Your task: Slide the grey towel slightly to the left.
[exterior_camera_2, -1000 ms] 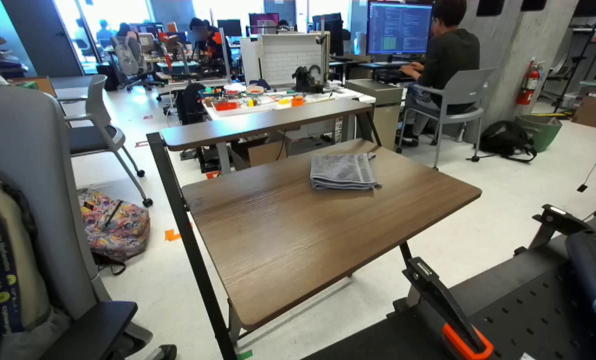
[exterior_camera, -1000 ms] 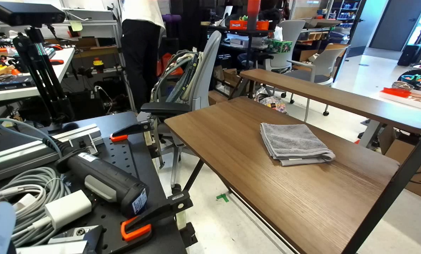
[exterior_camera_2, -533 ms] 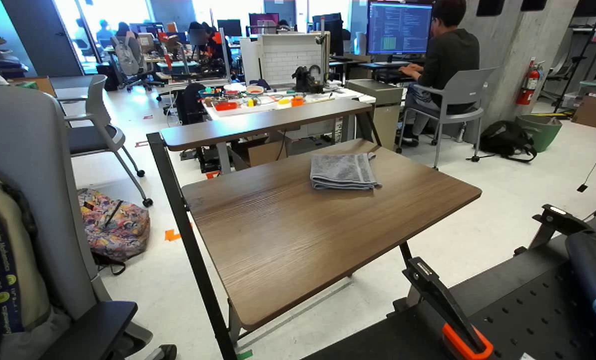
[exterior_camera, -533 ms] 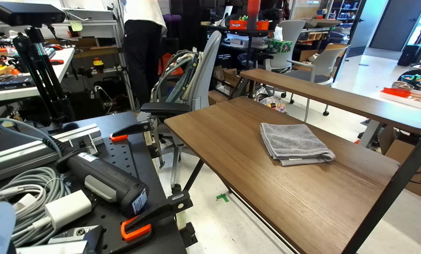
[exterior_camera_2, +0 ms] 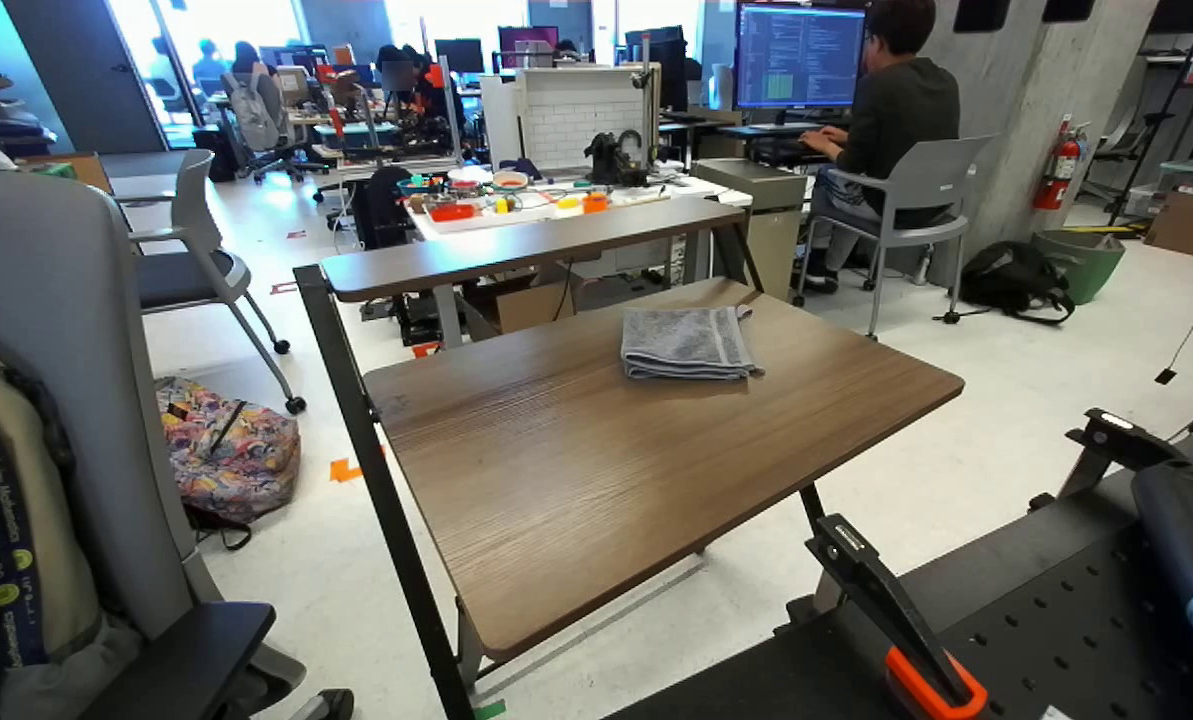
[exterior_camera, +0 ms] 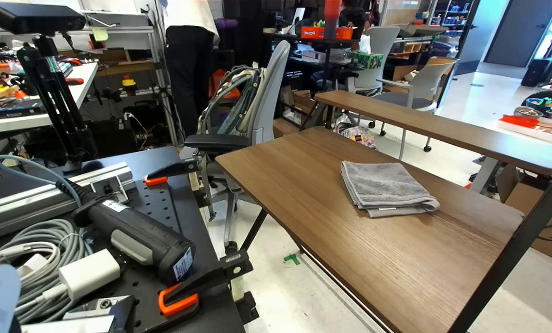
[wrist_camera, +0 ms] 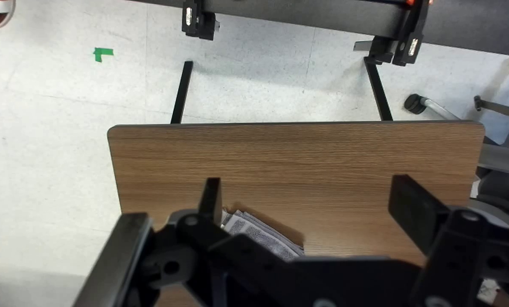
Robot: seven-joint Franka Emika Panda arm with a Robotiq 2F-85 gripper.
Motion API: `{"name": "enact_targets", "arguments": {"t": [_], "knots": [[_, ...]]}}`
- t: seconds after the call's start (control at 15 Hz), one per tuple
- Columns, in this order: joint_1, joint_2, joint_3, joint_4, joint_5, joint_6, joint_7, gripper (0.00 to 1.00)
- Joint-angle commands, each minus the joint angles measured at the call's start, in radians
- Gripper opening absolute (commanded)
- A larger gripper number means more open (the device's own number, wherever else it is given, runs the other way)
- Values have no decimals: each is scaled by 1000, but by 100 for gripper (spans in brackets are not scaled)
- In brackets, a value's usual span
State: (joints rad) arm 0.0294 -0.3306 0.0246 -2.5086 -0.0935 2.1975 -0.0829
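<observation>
The grey towel (exterior_camera: 389, 187) lies folded flat on the brown wooden table in both exterior views (exterior_camera_2: 686, 342), towards the side with the raised shelf. My gripper (wrist_camera: 307, 181) shows only in the wrist view, with its jaws wide apart and nothing between the pads. It is above the table, apart from the towel. In the wrist view one corner of the towel (wrist_camera: 258, 236) shows just inside the left finger (wrist_camera: 211, 198). The rest of the towel is hidden behind the gripper body. The arm and gripper are out of view in both exterior views.
The wooden table (exterior_camera_2: 556, 480) has a raised shelf (exterior_camera_2: 526, 250) along one long side and a black metal post (exterior_camera: 511, 254) at one end. A black bench with clamps (exterior_camera: 206, 277) stands across a floor gap. A grey chair (exterior_camera: 271, 88) stands near the table's end.
The towel and table have not moved. A standing person in the background has shifted slightly to the right in an exterior view.
</observation>
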Motion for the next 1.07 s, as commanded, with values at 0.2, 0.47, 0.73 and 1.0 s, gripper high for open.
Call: {"name": "enact_targets", "arguments": {"t": [0.2, 0.47, 0.73, 1.0], "knots": [[1, 0, -1, 1, 0, -2, 0, 100], [13, 48, -3, 35, 48, 44, 10, 100], [42, 176, 1, 150, 178, 129, 29, 100], [51, 373, 7, 341, 274, 140, 35, 100]]}}
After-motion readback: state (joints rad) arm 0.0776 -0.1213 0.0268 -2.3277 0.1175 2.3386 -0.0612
